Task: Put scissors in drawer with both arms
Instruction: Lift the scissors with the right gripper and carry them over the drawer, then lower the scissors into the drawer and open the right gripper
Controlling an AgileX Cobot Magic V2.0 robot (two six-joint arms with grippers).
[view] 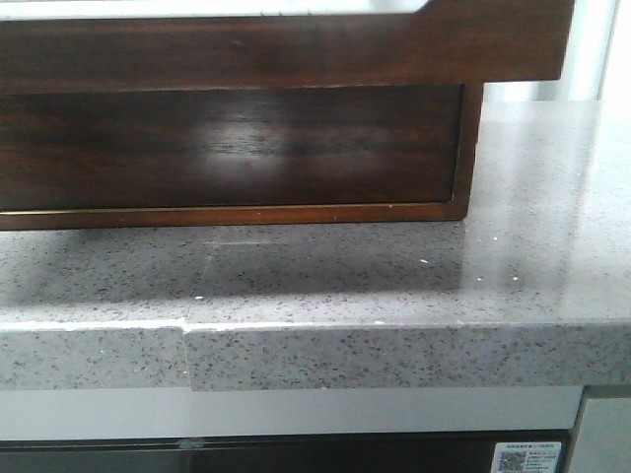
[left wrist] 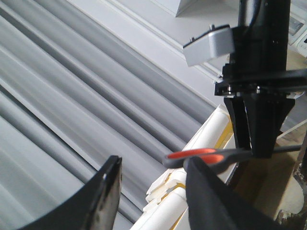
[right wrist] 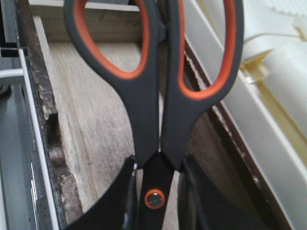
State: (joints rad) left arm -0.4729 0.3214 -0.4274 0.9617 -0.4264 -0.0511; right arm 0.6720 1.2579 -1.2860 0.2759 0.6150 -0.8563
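Above the open drawer (right wrist: pixel 91 124), one pair of scissors (right wrist: pixel 153 96) hangs clamped in the right tool (right wrist: pixel 156 201).

The right tool's two fingers press together on the scissors at the pivot screw, the two orange-lined loops pointing away from the wrist; the blades are hidden behind the fingers. In the left wrist view the right arm stands upright with the scissors (left wrist: pixel 201 156) lying level, handles toward the left tool (left wrist: pixel 153 191), whose fingers are spread apart and hold nothing. In the front view the dark-brown drawer (view: pixel 237 148) sits on the speckled grey worktop (view: pixel 394 286); neither arm shows there.
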